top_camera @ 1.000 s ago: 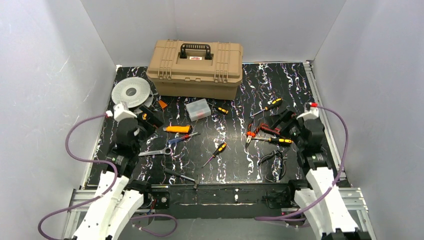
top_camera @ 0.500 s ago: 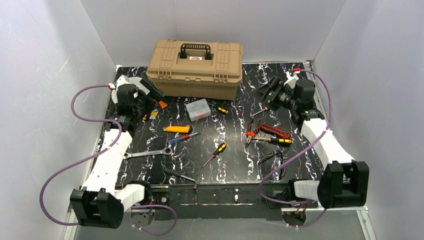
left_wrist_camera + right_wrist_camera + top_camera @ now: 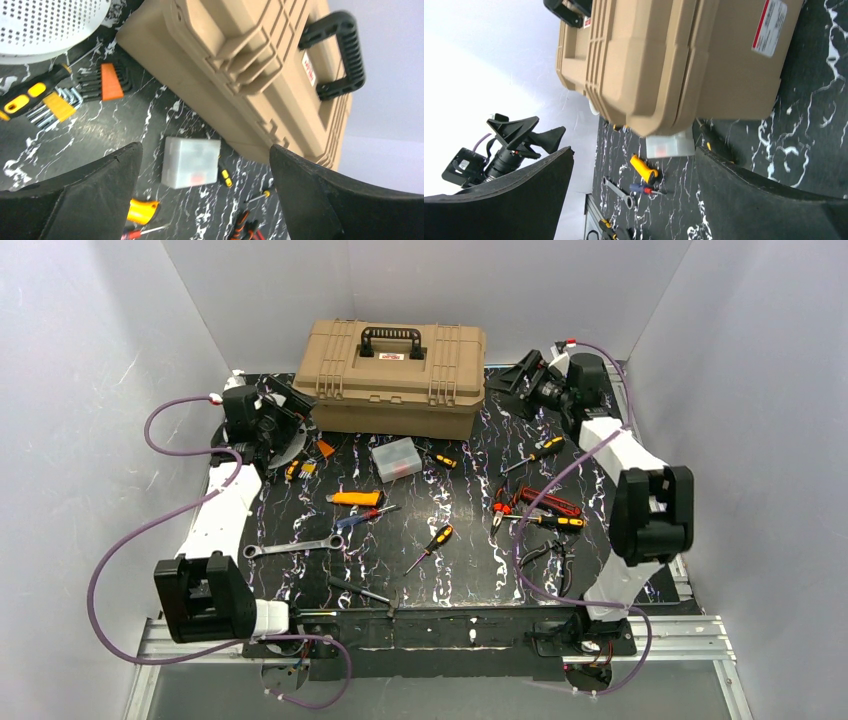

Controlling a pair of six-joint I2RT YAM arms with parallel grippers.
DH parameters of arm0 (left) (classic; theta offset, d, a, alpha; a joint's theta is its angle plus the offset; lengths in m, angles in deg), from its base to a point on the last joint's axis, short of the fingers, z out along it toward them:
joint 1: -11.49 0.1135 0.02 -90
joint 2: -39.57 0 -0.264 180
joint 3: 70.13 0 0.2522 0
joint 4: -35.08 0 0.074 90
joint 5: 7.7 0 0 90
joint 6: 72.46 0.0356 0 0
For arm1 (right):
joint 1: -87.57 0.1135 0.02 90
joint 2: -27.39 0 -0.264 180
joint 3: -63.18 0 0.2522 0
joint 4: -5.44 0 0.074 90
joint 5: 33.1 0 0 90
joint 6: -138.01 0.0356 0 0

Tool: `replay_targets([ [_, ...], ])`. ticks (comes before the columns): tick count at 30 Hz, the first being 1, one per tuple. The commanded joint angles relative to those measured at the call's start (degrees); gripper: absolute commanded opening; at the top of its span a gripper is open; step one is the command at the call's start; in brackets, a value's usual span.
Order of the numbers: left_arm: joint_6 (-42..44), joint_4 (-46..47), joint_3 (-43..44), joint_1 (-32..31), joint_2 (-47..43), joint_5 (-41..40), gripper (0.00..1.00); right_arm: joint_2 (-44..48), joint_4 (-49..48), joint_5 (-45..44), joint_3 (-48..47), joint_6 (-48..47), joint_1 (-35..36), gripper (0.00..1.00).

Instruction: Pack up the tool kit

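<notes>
Toolbox (image 3: 390, 380), ribbed tan plastic, lies between left gripper (image 3: 205, 150) and right gripper (image 3: 634, 152), both gaping, empty.

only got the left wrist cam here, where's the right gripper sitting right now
Observer: The right gripper is beside the right end of the toolbox, open and empty.
Operator: any wrench lying out
Observer: Yes, a wrench lies flat on the near left part of the mat.
Operator: any screwdriver mid mat
Observer: One orange-and-black screwdriver lies mid-mat, in front of the clear box.
</notes>
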Motion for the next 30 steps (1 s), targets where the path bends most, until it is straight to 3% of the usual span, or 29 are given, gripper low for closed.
replay_targets([
  [1, -5.16, 8.13, 1.05, 1.32, 2.20, 4.43, 1.00, -7.04, -2.68, 2.60, -10.28, 0.67, 0.71, 0.98],
  [11, -8.33, 11.27, 4.33, 2.20, 9.04, 2.67, 0.99, -19.74, 4.59, 0.58, -25.84, -2.87, 2.00, 0.98],
  [19, -8.65, 13.87, 10.31, 2.73, 18.21, 6.98, 1.00, -24.54, 3.44, 3.18, -28.87, -1.57, 4.22, 0.98],
  [22, -9.31, 14.68, 12.75, 2.78, 22.08, 9.27, 0.99, -24.71, 0.36, 5.21, -27.37, 0.49, 5.12, 0.88],
  [26, -10.24, 15.81, 15.44, 2.80, 25.75, 11.11, 0.99, -21.31, -3.81, 5.39, -21.76, 1.64, 6.28, 0.63],
  [27, -10.34, 16.16, 15.94, 2.76, 26.39, 11.91, 0.97, -19.99, -2.87, 4.62, -20.28, 0.54, 6.79, 0.56],
  [30, -11.13, 18.60, 16.82, 2.76, 28.37, 14.98, 0.87, -14.91, -2.24, 1.50, -15.03, -1.87, 9.12, 0.49],
])
